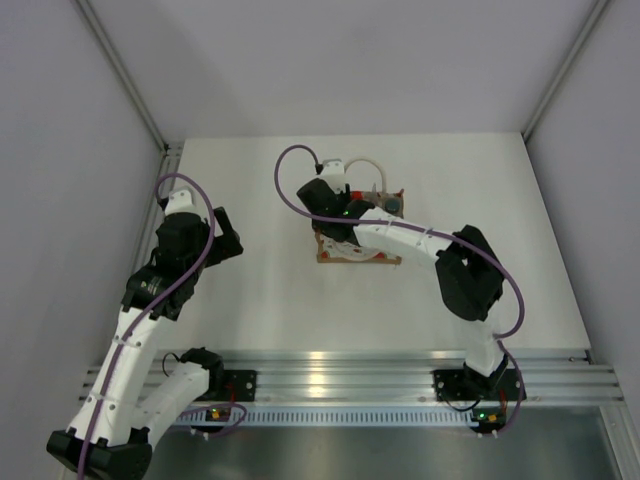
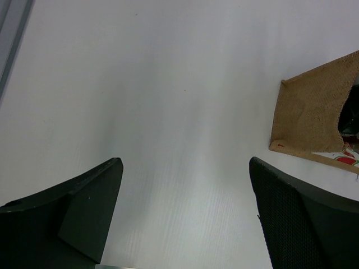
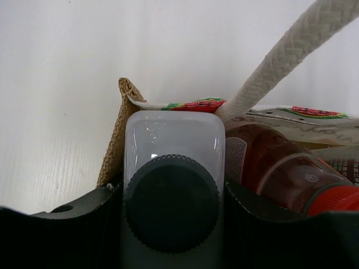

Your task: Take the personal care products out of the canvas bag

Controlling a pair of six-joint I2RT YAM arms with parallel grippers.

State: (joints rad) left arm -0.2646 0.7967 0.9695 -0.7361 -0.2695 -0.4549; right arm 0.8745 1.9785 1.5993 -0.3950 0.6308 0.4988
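Observation:
The canvas bag stands mid-table, with tan weave, a red-and-white front and cream rope handles. My right gripper reaches into its top from above. In the right wrist view the gripper is shut on the white bottle with the dark grey cap, at the bag's left corner. The red bottle lies beside it inside the bag. A grey cap shows at the bag's right side. The beige pouch is hidden. My left gripper is open and empty over bare table, left of the bag.
The white table is walled by grey panels on the left, right and back. An aluminium rail runs along the near edge by the arm bases. A purple cable loops beside the right arm, just left of the bag.

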